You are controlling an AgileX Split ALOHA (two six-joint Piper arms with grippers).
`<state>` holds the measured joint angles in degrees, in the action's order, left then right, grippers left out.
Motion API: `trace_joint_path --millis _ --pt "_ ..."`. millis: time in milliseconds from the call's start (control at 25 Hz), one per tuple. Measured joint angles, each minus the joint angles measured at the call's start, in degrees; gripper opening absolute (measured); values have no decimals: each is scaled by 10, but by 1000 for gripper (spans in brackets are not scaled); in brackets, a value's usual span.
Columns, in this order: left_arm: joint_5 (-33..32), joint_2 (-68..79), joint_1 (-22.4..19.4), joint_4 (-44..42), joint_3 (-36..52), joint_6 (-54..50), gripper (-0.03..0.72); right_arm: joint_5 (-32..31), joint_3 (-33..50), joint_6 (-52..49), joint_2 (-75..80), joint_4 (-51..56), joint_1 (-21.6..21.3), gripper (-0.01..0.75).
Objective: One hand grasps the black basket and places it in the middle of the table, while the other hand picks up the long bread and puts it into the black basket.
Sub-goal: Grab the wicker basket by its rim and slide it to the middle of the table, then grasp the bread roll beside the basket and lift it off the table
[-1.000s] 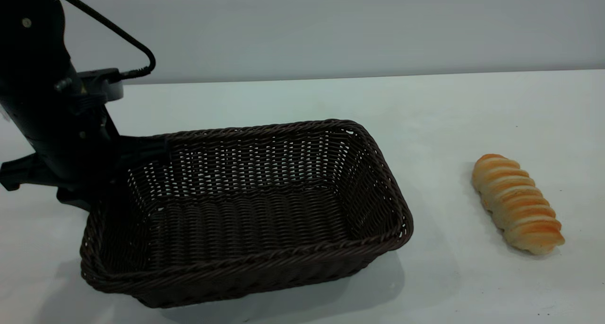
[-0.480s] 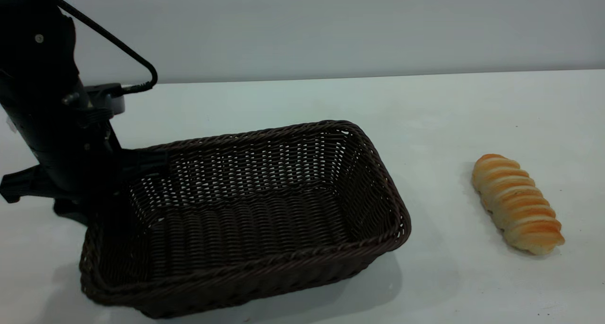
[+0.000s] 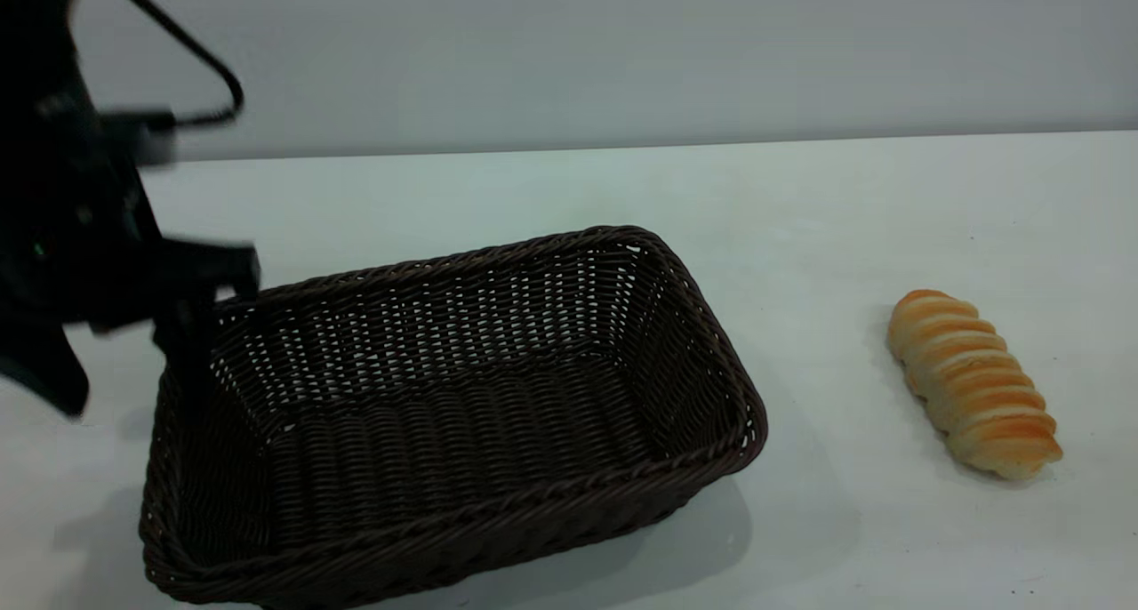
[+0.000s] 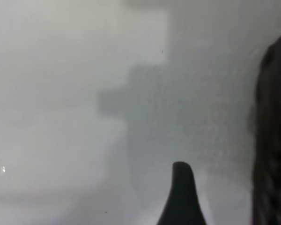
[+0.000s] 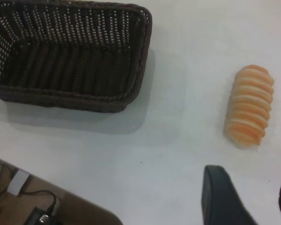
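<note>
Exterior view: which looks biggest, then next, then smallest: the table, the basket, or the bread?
1. the table, widest by far
2. the black basket
3. the long bread, clearly smallest

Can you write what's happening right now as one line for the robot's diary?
left gripper: open, at basket's left end | black basket: on table, empty | long bread: on table, right of basket | right gripper: open, above table near bread

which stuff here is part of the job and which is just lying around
Part of the job:
- basket, empty, on the table
- bread, lying on the table to the basket's right, apart from it
- left gripper, at the basket's left end
- right gripper, above the table near the bread

Just lying about:
- cables beyond the table's edge, seen in the right wrist view
</note>
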<state>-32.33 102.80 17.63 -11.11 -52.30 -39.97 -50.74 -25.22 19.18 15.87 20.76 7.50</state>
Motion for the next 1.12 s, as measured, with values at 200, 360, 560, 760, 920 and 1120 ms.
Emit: trace_joint_path --millis 200,360,560,760,920,1120 --pt "-3 -134 0 12 0 -1 559 11 0 2 3 15 0 291" --pt "16 -266 0 13 0 -1 518 47 0 44 52 78 0 291" --pt "72 -414 0 36 1 -1 513 128 0 144 200 180 0 291" --pt "81 -520 0 42 1 19 513 199 -1 301 380 339 0 307" --pt "80 -575 0 42 1 27 513 265 -13 445 506 481 0 348" --pt "80 -616 0 42 1 39 513 306 -44 592 628 618 0 444"
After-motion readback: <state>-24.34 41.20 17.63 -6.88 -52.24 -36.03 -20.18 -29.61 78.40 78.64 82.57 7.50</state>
